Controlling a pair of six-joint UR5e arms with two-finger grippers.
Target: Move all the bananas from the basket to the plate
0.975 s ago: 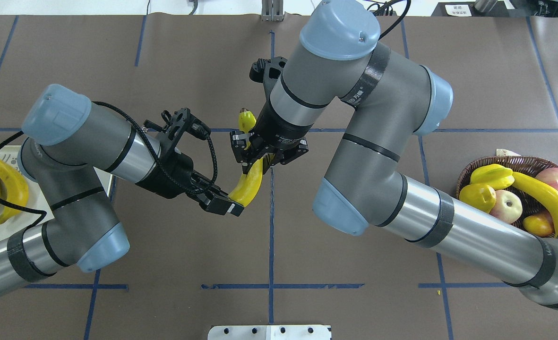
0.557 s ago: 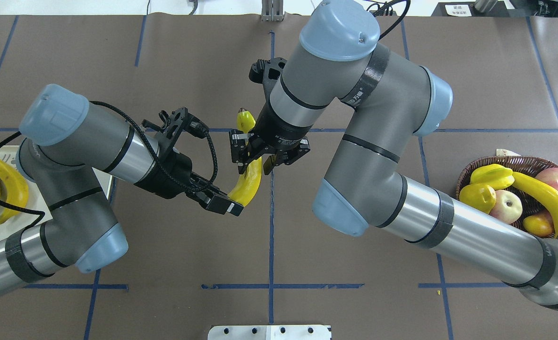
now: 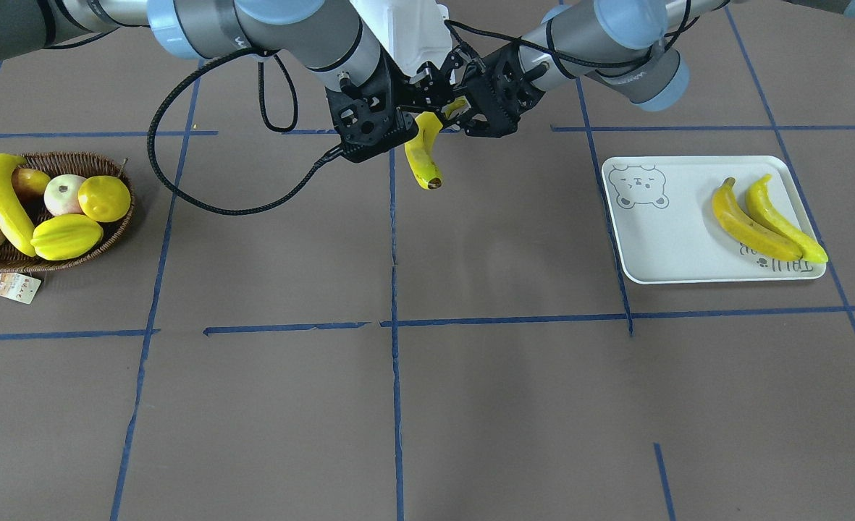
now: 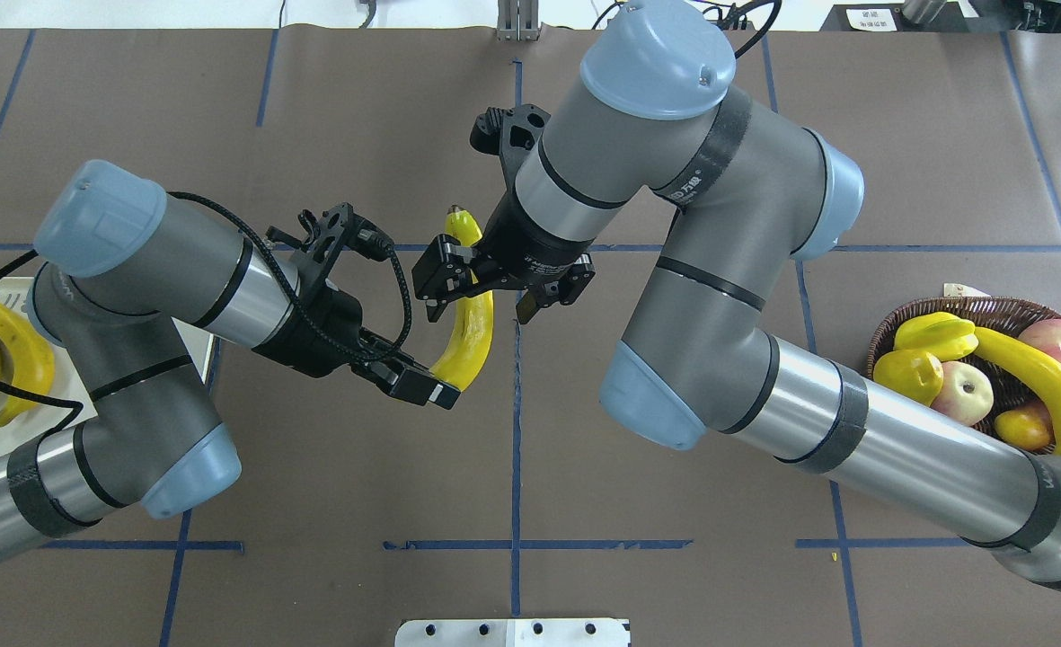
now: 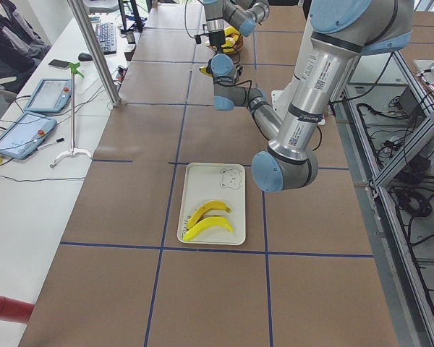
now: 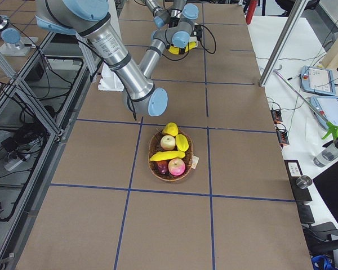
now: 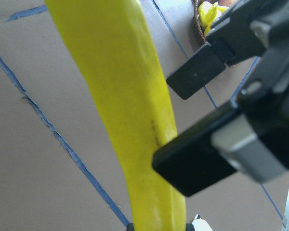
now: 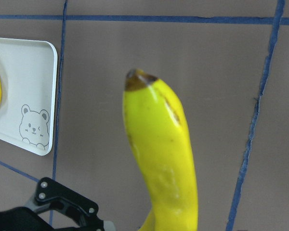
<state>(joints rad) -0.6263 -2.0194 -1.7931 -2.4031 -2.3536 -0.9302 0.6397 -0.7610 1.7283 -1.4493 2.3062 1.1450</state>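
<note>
The held banana [image 4: 469,323] hangs in the air, clear of the surface [image 3: 514,405], well away from the plate [image 3: 659,239] on the side that faces the basket [image 4: 997,310]. The left pincer [image 4: 445,393] is clamped on the banana's end nearest the robot. The right pincer [image 4: 481,305] straddles its middle with the fingers [image 7: 197,77] spread apart, one on each flank. The banana's dark tip points away from the robot.

On the plate, two bananas [image 3: 749,221] lie side by side and touching at the end farthest from the basket, the outer one's tip near the rim. The half with the bear print is bare.

The basket sits at the far end of the surface from the plate. A fourth banana [image 3: 3,202] lies across its middle, among other fruit [image 3: 65,235]. Between plate and basket the brown surface lies open, crossed only by blue tape lines [image 3: 391,318].
</note>
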